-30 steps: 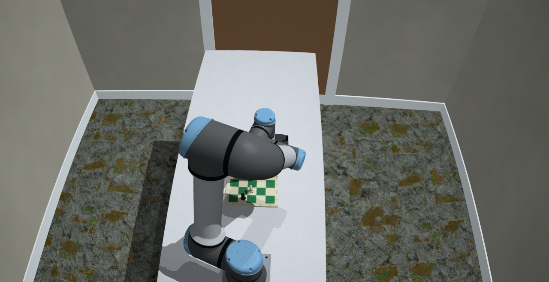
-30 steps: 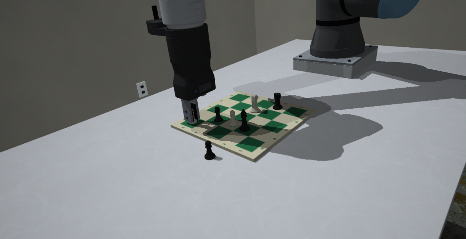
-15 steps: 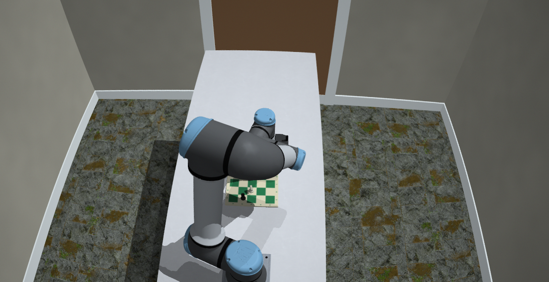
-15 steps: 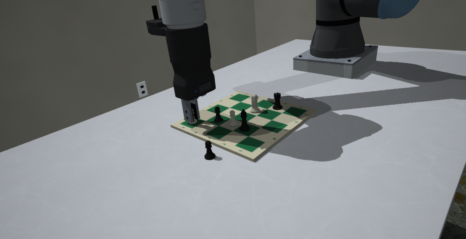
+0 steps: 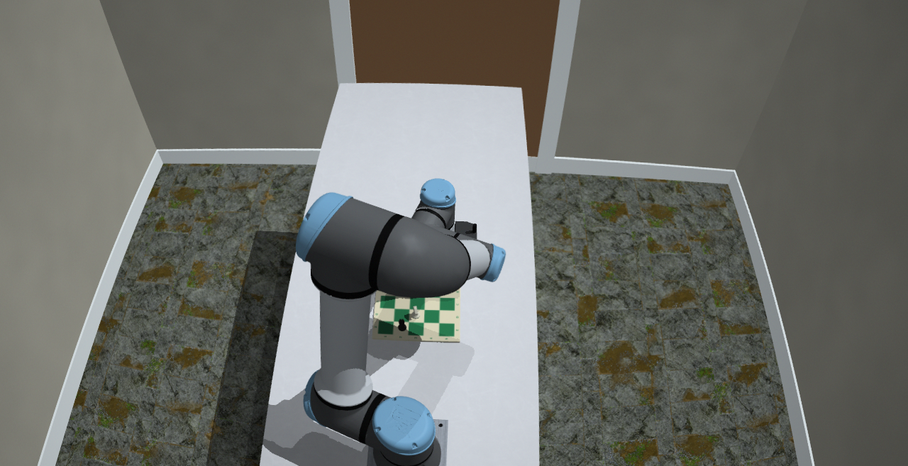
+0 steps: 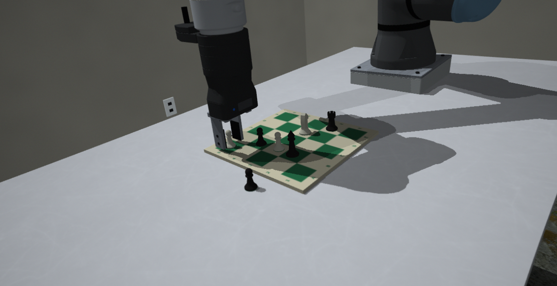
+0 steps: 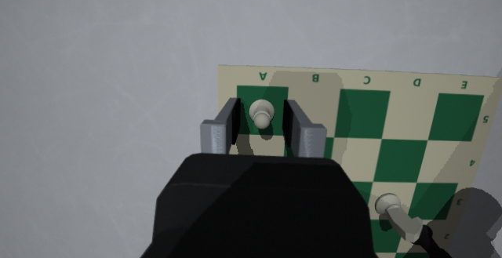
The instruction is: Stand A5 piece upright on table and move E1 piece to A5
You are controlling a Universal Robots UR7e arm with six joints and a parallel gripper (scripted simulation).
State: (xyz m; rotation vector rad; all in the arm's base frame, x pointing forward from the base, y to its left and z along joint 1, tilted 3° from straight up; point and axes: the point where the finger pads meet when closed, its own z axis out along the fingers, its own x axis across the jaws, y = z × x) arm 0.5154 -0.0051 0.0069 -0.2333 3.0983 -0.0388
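Grey table (image 6: 116,214), green chessboard (image 6: 300,183): your gripper (image 7: 262,126) stands open around the white pawn (image 7: 261,114), upright on A5, untouched; a black pawn (image 6: 249,180) stands upright off the board.

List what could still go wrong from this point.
1. The open pincer straddles the white pawn on A5, with fingers close on both sides; any sideways drift while lifting could tip it.
2. The pawn's base appears inside the green square and near its middle, but a strong nudge might push it over the line.
3. The black pawn stands on the table close to the board; the retreating arm might clip it.
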